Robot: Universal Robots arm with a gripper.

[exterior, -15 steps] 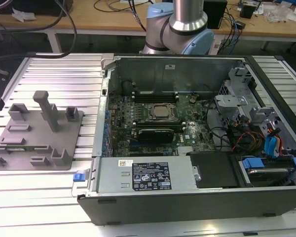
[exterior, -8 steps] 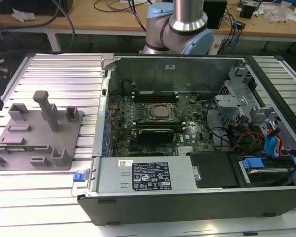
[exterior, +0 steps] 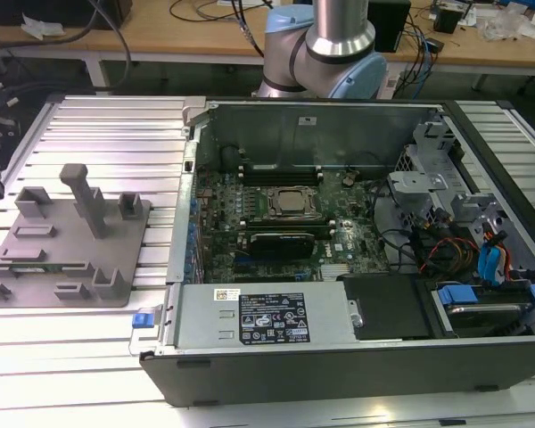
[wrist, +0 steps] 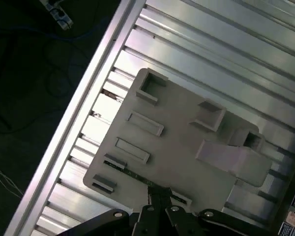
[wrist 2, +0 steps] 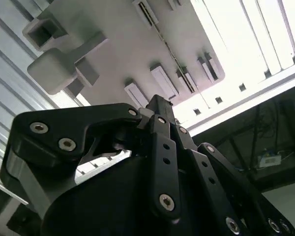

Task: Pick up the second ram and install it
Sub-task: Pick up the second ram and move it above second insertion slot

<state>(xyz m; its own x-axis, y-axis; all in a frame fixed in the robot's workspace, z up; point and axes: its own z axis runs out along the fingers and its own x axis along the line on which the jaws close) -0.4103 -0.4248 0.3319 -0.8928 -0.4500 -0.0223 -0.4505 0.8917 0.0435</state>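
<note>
- The fingers point(wrist 2: 162, 147) are drawn together with their tips meeting and grip nothing. Their rear links are cut off at the frame edge.
- Beyond the fingertips and apart from them, the second ram point(wrist: 133, 172) stands on edge in a slot of the grey fixture plate point(wrist: 177, 142). It shows as a thin greenish strip, and its chips are hard to make out.
- Farther out, the ribbed bench point(wrist: 226, 54) carries the plate.
- Farthest from the fingers, the open computer case point(exterior: 339, 379) holds a motherboard point(exterior: 285, 209).
</note>
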